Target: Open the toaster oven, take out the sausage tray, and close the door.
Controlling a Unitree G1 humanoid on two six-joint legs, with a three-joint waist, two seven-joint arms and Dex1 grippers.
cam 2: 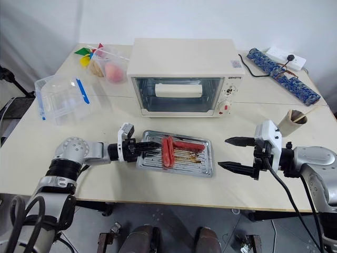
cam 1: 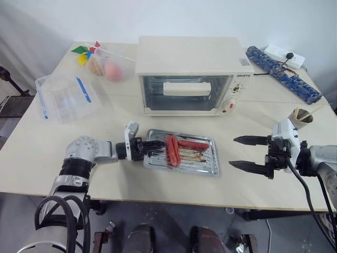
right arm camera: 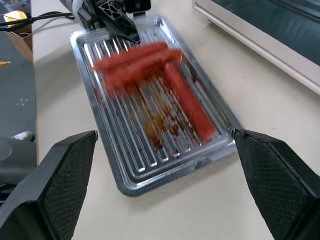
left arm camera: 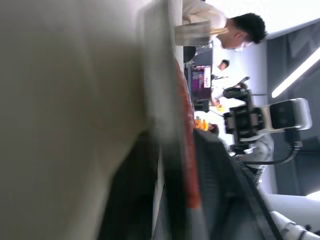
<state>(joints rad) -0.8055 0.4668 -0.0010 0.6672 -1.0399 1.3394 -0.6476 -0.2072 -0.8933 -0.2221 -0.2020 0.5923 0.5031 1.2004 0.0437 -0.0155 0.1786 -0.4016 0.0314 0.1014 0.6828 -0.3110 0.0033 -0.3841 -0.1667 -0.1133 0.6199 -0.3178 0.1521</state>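
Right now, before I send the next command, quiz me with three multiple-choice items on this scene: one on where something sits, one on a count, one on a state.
1. Where is the sausage tray?
A. Inside the toaster oven
B. On the table in front of the toaster oven
C. On top of the plastic box

2. How many sausages lie on the tray?
A. One
B. Three
C. Five

3. How does the door stand?
A. Shut
B. Hanging fully open
C. Removed and lying on the table

Answers:
1. B: the tray rests on the table, clear of the toaster oven, with the left gripper at its near end.
2. B: three reddish sausages show on the wire rack in the right wrist view.
3. A: the glass front sits flush in its frame, handle level; the right gripper hangs beside the tray with jaws wide apart.
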